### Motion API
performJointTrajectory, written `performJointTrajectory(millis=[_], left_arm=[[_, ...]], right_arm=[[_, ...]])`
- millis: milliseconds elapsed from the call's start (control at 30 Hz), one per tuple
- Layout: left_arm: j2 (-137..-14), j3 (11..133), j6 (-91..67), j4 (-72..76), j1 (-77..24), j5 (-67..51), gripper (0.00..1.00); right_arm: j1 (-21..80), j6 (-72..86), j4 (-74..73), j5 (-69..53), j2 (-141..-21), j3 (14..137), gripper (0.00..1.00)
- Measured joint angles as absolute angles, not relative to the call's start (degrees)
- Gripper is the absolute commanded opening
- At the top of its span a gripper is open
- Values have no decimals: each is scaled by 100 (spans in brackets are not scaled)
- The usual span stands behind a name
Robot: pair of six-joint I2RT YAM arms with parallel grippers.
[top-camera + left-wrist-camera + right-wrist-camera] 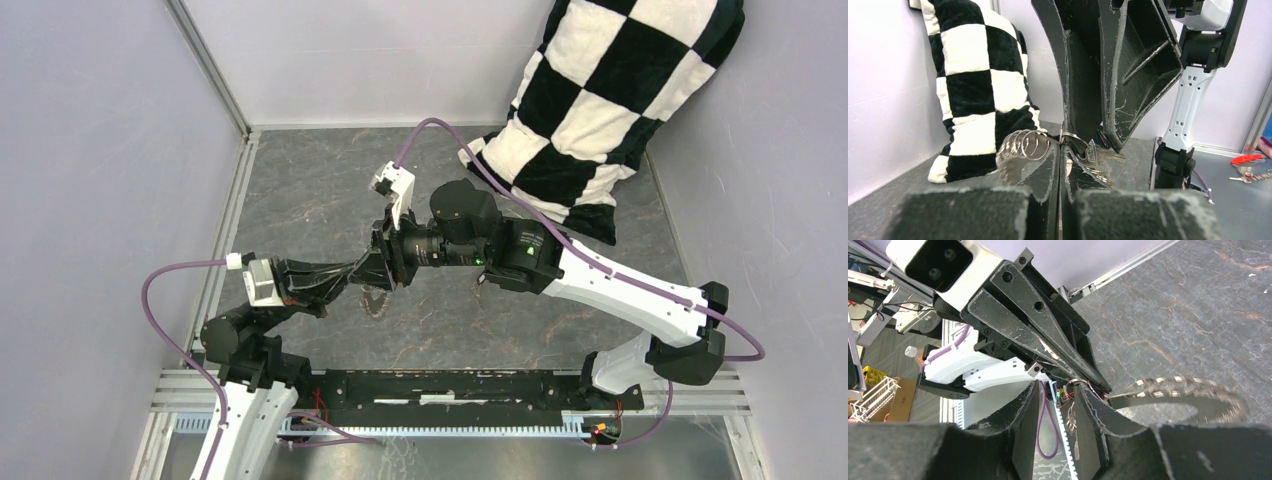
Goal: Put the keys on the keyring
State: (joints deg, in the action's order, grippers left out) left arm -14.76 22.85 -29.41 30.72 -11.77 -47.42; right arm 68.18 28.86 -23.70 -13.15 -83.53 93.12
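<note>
Left wrist view: we see the left end effector (1062, 150) pressed together on the wire of the keyring (1023, 147), with brownish-silver coils fanning out to either side of its tips. The right end effector (1057, 386) meets it tip to tip from the opposite side. In its own wrist view its fingers (1093, 420) stand apart, with a purple cable (1045, 425) showing through the gap. From above, the keyring hangs under the meeting tips, over the middle of the grey marbled desk (300, 190), well apart from the checkered pillow (610, 90) in the far right corner.
</note>
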Motion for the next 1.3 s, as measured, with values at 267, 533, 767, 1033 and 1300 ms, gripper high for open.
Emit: performJointTrajectory(millis=[267, 533, 767, 1033, 1300], left_arm=[[-1448, 2285, -2941, 3166, -1177, -4644, 2], [-1411, 2285, -2939, 3197, -1188, -4576, 2], [-1341, 2268, -2932, 3205, -1201, -4497, 2], [-1258, 2233, -2808, 3234, -1210, -4375, 2], [-1271, 2147, -2550, 3524, -1214, -4340, 2]], right_arm=[[6823, 2917, -2366, -1168, -8294, 9312, 39], [6820, 2934, -2351, -1103, -8250, 9308, 40], [6823, 2993, -2283, -1129, -8243, 9297, 41], [6820, 3017, -2237, -1146, -8243, 9292, 42], [6820, 3017, -2193, -1107, -8243, 9295, 42]])
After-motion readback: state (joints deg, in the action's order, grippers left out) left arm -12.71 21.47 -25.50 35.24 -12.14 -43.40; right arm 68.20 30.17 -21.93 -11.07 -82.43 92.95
